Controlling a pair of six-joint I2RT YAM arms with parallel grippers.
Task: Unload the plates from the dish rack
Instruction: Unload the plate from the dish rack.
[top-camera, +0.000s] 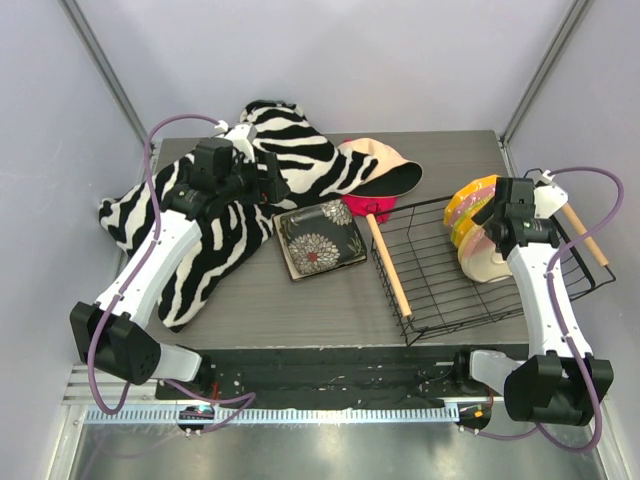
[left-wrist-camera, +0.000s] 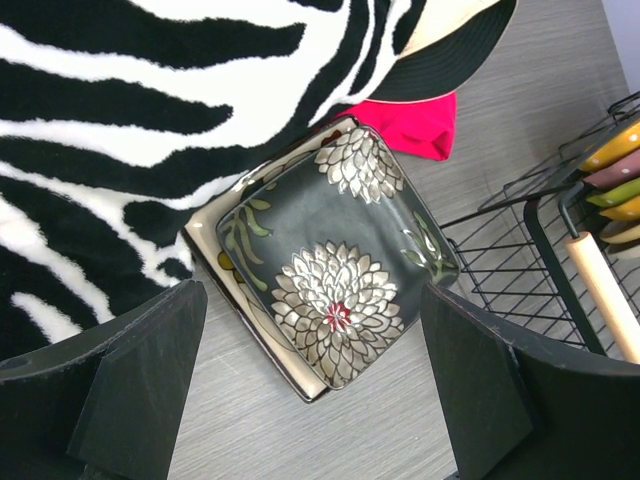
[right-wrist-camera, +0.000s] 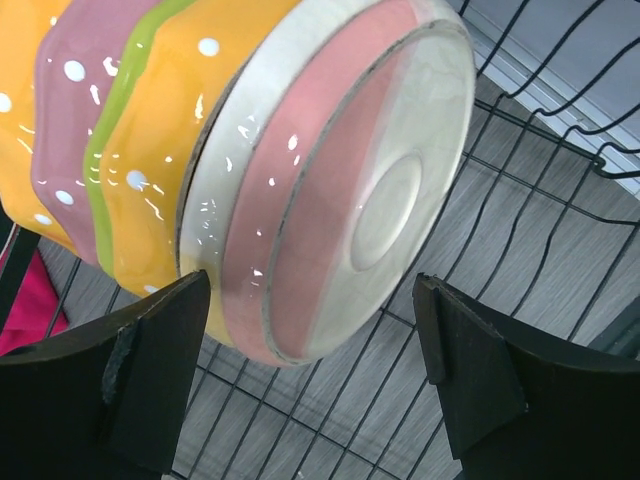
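Two square plates lie stacked on the grey wood-grain table (top-camera: 300, 310): the dark flower plate (top-camera: 318, 242) sits atop the cream plate (left-wrist-camera: 205, 235), just left of the wire rack (top-camera: 450, 290). The left claw (top-camera: 265, 185) hangs over them, spread wide. The round plates (top-camera: 468, 215) stand on edge near the rack's middle. The right claw (right-wrist-camera: 310, 290) is spread either side of the pink-cream plate (right-wrist-camera: 330, 180); can't tell if touching. A zebra cloth (top-camera: 200, 230) covers the table's left & back. A peach hat (top-camera: 385, 165) + pink item (top-camera: 372, 207) lie behind the rack. Pale grey walls (top-camera: 350, 60) on 3 sides.
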